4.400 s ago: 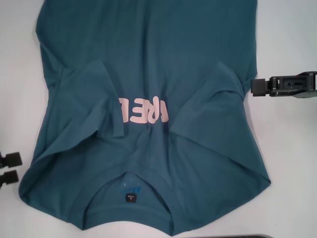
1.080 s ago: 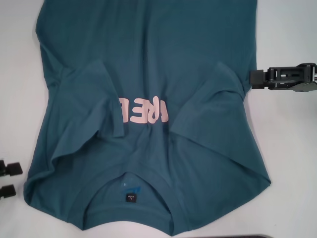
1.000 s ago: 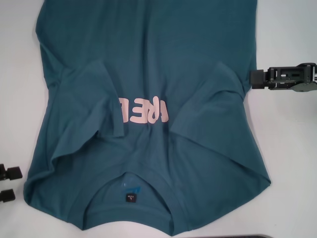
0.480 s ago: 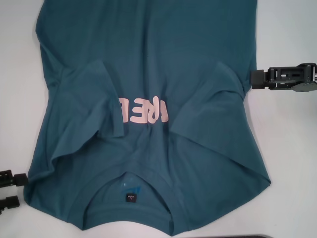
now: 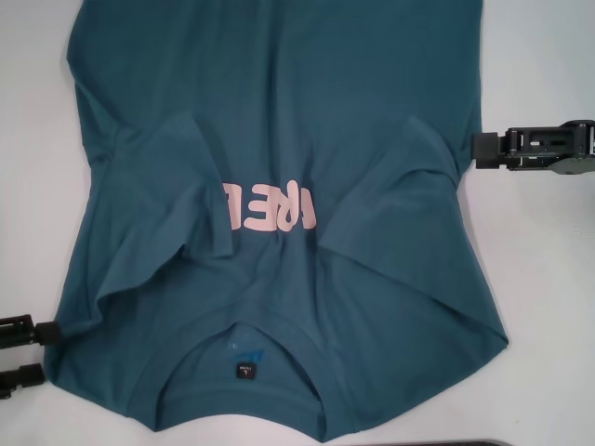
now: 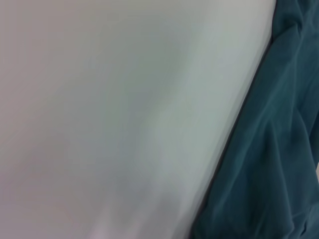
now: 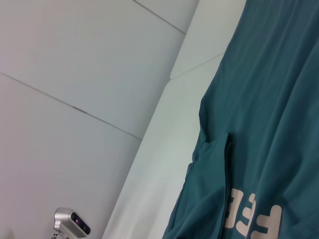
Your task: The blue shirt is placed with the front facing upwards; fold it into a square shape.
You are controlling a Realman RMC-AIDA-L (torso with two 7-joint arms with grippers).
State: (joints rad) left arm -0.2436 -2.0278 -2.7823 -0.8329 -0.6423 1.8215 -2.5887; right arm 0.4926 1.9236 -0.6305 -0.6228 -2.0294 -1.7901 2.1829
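The blue shirt lies spread on the white table, its collar and dark neck label nearest me. Both sleeves are folded inward over the chest and cover part of the pink lettering. My left gripper is open at the shirt's near left shoulder corner, with its upper finger touching the cloth edge. My right gripper hovers side-on just off the shirt's right edge, level with the folded sleeve. The shirt edge fills one side of the left wrist view. The right wrist view shows the shirt with its lettering.
Bare white table borders the shirt on both sides. A dark strip shows at the near edge of the head view. In the right wrist view, white wall panels and a small silver device stand beyond the table.
My left gripper has moved toward me and inward until its upper finger reaches the shirt's shoulder corner. The right gripper shifted slightly along the shirt's right edge, then held still.
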